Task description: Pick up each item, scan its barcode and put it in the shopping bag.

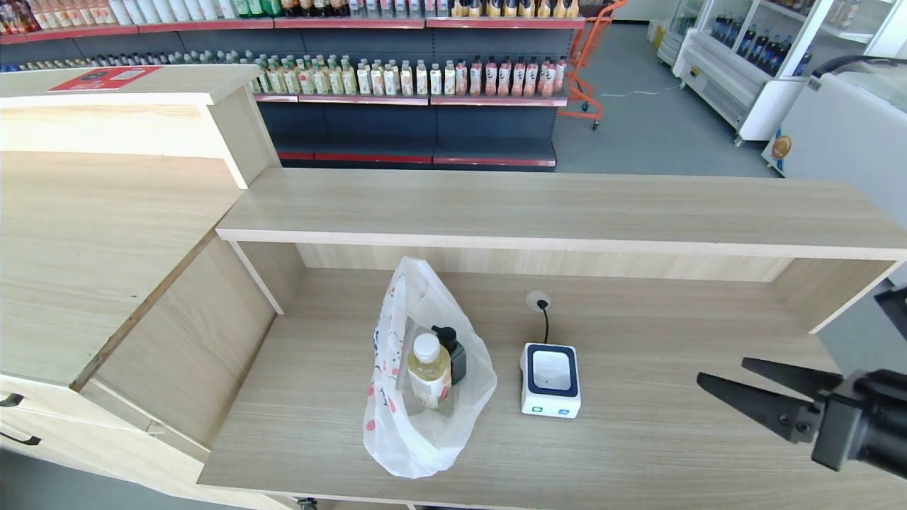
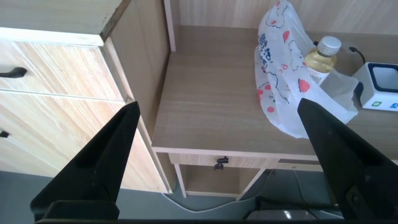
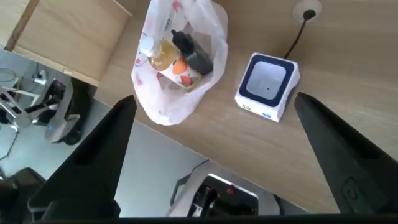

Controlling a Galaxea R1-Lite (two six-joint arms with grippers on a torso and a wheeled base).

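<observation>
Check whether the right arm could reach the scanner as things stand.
Probably yes. The right gripper hangs open to the right of the scanner, with only bare counter between them; the shopping bag stands on the scanner's other side, out of the way.

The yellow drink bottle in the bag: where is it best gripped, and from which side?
Probably grip the neck under the white cap, coming from above: the yellow bottle stands roughly upright, the shopping bag wraps its body, and the black pump bottle crowds it.
</observation>
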